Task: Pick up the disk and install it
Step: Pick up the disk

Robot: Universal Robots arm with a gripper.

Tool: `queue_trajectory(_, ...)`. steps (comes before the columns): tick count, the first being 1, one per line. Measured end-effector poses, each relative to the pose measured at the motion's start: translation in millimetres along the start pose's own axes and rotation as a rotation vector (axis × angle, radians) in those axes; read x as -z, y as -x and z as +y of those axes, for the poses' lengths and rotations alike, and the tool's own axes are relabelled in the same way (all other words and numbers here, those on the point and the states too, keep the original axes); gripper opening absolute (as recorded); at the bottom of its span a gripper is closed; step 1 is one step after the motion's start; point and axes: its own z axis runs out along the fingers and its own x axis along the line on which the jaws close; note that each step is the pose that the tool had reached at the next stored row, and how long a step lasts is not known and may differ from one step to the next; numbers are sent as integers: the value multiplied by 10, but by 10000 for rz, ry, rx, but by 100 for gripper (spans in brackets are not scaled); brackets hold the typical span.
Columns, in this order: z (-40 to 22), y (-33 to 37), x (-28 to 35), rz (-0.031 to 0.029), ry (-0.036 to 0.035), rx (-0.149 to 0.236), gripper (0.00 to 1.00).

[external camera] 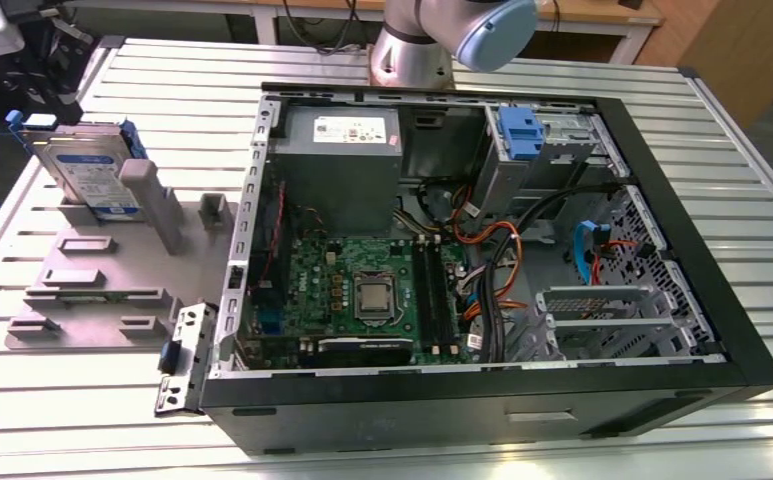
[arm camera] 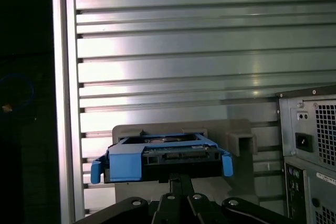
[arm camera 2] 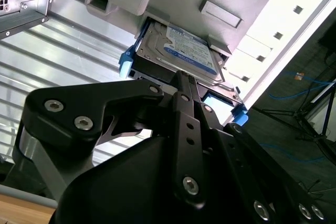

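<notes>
Silver-grey metal disk with white-and-blue label and blue plastic side rails [external camera: 86, 165] stands on edge in a slot of the flat grey plastic fixture plate [external camera: 93, 290], at the exterior view's left, outside the computer. The second wrist view shows the disk's label face [arm camera 2: 184, 51]. The first wrist view shows its connector end, wrapped by the blue rail frame [arm camera: 163, 156]. All three views give its place against the case.

Black gripper [arm camera: 178, 183] shows in both wrist views, pincer tips drawn together with nothing between them [arm camera 2: 184, 85], apart from the disk.

Surface: ribbed aluminium table [external camera: 706, 150]. Room: wooden panel [external camera: 740, 50] at the exterior view's upper right. The second wrist view shows dark floor with loose blue cables [arm camera 2: 310, 82].

Around: grey upright post of the fixture [external camera: 159, 205] just beside the disk. Open black tower case lying on its side [external camera: 493, 390] is right of the fixture, its metal side wall [external camera: 255, 200] between the disk and the interior. Inside are a grey power-supply box [external camera: 339, 150], a green motherboard [external camera: 359, 290], orange cables [external camera: 493, 240] and a blue plastic latch piece [external camera: 520, 130] at the far bay. The silver arm base [external camera: 420, 50] stands behind the case
</notes>
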Motion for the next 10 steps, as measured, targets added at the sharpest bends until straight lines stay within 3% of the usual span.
queue_trajectory(10,0,0,5,0,0,0,11)
